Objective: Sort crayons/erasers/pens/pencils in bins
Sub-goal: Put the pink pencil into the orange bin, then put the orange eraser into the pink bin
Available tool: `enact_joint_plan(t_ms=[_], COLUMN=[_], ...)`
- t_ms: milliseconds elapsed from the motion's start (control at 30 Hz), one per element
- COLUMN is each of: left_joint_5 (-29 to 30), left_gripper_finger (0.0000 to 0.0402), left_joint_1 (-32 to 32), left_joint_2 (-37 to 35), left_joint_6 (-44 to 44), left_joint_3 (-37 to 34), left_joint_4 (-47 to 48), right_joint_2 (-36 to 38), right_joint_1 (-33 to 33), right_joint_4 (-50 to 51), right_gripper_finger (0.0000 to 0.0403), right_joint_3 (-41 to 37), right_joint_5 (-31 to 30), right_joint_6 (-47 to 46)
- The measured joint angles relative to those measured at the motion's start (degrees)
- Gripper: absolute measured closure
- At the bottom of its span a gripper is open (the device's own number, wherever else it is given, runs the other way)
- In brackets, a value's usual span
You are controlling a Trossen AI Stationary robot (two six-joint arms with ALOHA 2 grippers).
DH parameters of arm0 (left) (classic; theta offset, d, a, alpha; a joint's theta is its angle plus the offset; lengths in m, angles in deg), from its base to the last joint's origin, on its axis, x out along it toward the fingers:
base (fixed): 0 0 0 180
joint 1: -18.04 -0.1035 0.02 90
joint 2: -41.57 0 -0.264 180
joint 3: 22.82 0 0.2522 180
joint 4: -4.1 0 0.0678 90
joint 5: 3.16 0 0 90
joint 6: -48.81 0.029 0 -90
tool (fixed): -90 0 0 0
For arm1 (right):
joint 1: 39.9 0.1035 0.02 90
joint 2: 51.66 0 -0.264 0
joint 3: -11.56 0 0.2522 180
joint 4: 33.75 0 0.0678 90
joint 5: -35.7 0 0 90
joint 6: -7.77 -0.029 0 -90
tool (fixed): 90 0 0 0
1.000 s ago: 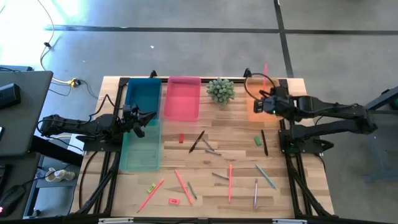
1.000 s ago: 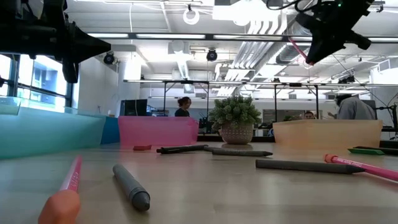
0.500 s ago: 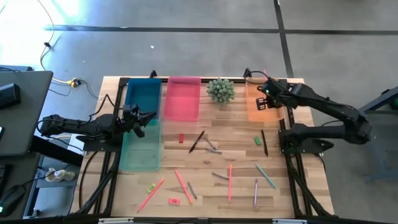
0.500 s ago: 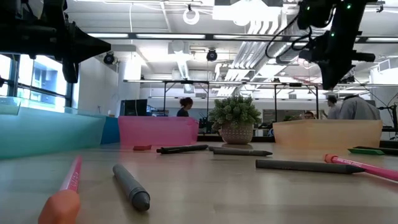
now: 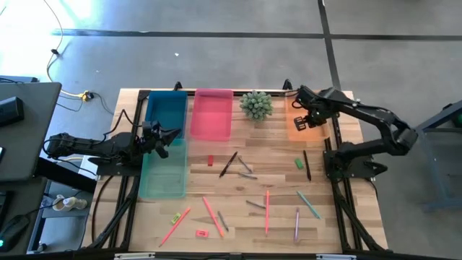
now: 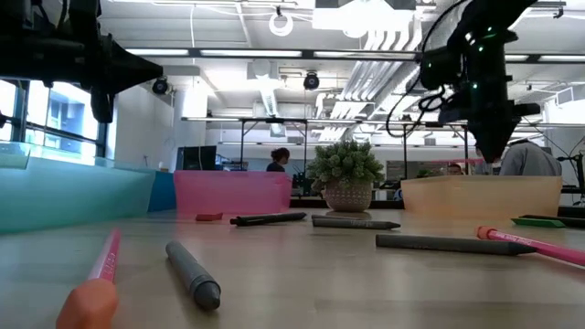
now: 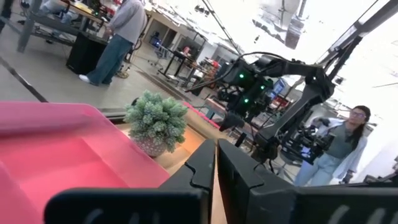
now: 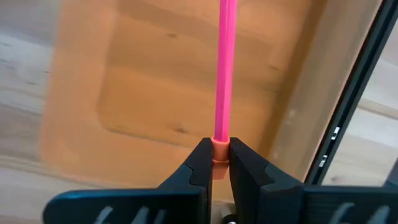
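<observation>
**A:** How will that long, thin bright-pink pencil (image 8: 222, 68) handle?

**B:** Light and stiff, I'd judge, and smooth enough to swivel. The right gripper (image 8: 215, 163) has its jaws clamped on the orange collar at one end, so nearly the whole shaft sticks out ahead of them, over the shallow translucent orange plastic bin (image 8: 149, 81). A hold nearer the middle would steady it (an end grip lets a thin stick pivot).

**A:** And the loose ones?

**B:** Well away from those jaws, out on the wooden bench (image 5: 267, 170): more salmon-pink pencils (image 5: 266, 211), dark sticks, and small chunky erasers such as the green one (image 5: 298, 164). The blocks are short; I'd pinch them across the narrow sides.

**A:** The other arm?

**B:** The left gripper (image 7: 216, 163) waits with jaws together, holding nothing, between the blue bin (image 5: 166, 110) and the pale teal bin (image 5: 163, 177), with the pink bin (image 7: 56, 155) just ahead.
</observation>
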Motion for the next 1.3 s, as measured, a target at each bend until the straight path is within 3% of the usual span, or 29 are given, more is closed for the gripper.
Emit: enact_joint_plan(t_ms=[567, 967, 1300], left_joint_5=[5.34, 4.84, -5.26], left_gripper_finger=[0.0257, 0.0259, 0.0263], left_joint_1=[0.04, 0.02, 0.00], left_joint_2=[0.00, 0.00, 0.02], left_joint_6=[-4.64, -7.91, -8.53], left_joint_3=[0.00, 0.00, 2.92], left_joint_4=[2.45, 2.40, 3.37], right_joint_2=[-13.68, -16.67, -16.51], right_joint_1=[-5.09, -5.33, -5.33], right_joint_4=[-3.28, -3.39, -2.45], right_gripper_finger=[0.0384, 0.0376, 0.0279], right_joint_3=[0.00, 0.00, 0.00], right_joint_5=[-1.59, -2.32, -0.59], right_joint_6=[9.97, 12.83, 13.20])
